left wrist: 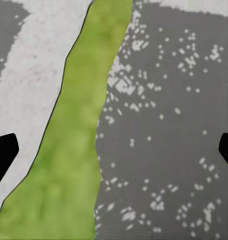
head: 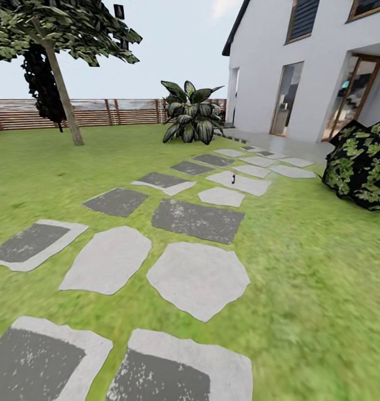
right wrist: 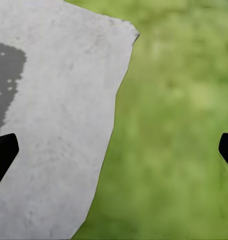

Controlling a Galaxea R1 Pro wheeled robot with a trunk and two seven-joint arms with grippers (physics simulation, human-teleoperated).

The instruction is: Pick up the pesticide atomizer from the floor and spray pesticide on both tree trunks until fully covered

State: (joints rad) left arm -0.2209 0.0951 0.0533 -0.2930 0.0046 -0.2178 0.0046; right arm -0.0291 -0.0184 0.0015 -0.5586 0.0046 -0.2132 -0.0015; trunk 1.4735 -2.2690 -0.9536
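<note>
Both the left gripper [left wrist: 114,150] and the right gripper [right wrist: 114,150] hung wide open and empty over the paving stones [head: 198,278], while the pesticide atomizer [head: 233,179] stood far ahead, small enough to knock over on approach.

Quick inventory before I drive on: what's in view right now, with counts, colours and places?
atomizer: one, tiny and dark, standing on a pale paving stone far ahead.
tree: one, grey-tan trunk, dark green crown, far left by the fence.
black tree: one, behind it.
leafy plant: one, dark green, centre back.
bush: one, dark with green leaves, right.
paving stones: many, grey, across the lawn.
fence: brown, along the back.
house: white, right.
left gripper: open, black fingertips, over stone and grass.
right gripper: open, likewise.
</note>
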